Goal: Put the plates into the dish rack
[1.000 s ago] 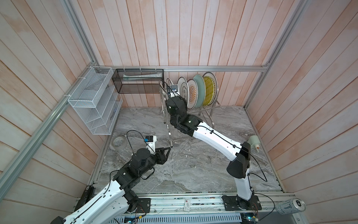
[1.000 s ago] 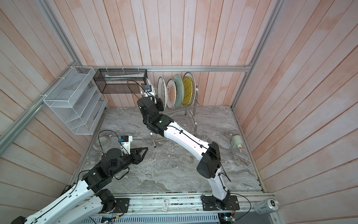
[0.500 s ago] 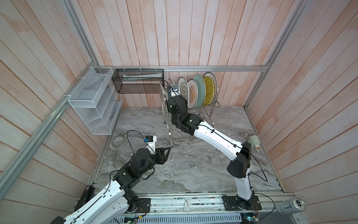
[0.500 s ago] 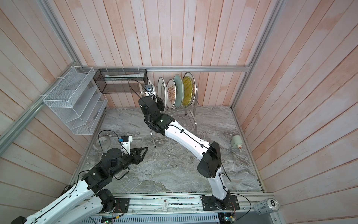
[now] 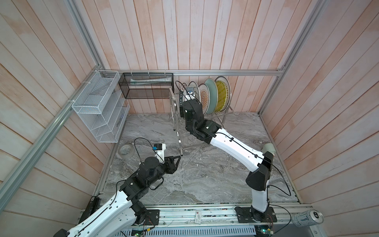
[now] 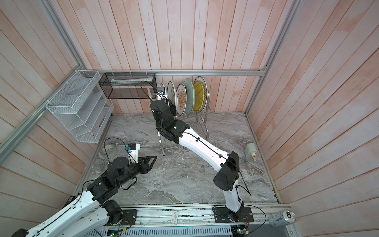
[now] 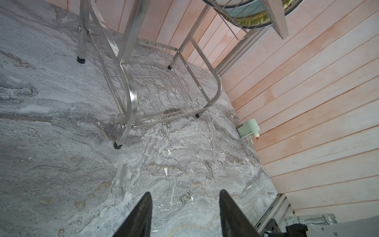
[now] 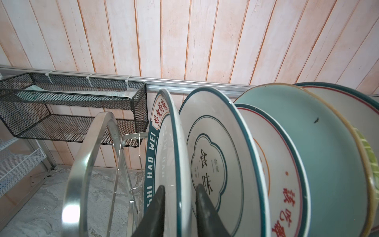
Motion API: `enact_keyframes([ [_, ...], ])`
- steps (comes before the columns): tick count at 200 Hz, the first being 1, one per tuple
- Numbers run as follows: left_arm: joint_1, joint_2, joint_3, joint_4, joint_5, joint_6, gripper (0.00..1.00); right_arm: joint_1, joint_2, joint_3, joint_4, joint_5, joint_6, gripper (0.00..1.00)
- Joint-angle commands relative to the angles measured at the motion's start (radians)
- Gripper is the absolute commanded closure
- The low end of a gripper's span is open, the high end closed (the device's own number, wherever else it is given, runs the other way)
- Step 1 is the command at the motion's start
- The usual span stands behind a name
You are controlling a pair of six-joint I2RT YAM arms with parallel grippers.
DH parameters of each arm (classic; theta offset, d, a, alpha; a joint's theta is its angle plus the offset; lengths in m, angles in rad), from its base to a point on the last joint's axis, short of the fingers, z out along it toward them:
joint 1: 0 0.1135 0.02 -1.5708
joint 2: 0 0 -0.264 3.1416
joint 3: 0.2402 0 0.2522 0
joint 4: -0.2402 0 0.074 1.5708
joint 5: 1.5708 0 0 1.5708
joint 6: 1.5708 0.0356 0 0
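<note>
Location: shiny two-tier stainless-steel wire dish rack (image 8: 82,164) at far edge of grey marble-look worktop (image 5: 205,174), near its middle. Six round plates (image 5: 212,96) on edge in upper tier; none seen lying on worktop.

Step in hand, judged: seating end plate, the white plate with lettered dark-green rim (image 8: 164,143), just beside white plate with cloud outline (image 8: 207,164).

Right gripper (image 8: 180,186): astride that rim, narrowly parted; pinching or released, cannot tell.

Left gripper (image 7: 185,192): parted, empty, well above left part of worktop.

Next, advised: widen jaws, confirm seating between prongs, withdraw straight along slot without nudging neighbour.
</note>
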State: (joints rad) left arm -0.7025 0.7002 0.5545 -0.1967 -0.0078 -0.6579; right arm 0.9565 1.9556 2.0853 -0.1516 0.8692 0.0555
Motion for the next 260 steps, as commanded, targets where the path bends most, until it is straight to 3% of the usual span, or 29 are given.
enact_keyframes([
  [1,-0.002,-0.008,0.026,-0.018,-0.007,0.004,0.46,-0.005,-0.03,-0.014,0.018,-0.013,0.002,0.72],
  [156,-0.003,-0.006,0.028,-0.025,-0.014,-0.002,0.45,-0.005,-0.145,-0.051,0.078,-0.099,-0.051,0.68],
  [186,-0.003,0.009,0.04,-0.04,-0.021,0.007,0.45,-0.005,-0.247,-0.189,0.132,-0.116,-0.032,0.66],
  [260,-0.001,0.082,0.103,-0.058,-0.032,0.055,0.4,-0.024,-0.604,-0.634,0.298,-0.089,0.042,0.49],
])
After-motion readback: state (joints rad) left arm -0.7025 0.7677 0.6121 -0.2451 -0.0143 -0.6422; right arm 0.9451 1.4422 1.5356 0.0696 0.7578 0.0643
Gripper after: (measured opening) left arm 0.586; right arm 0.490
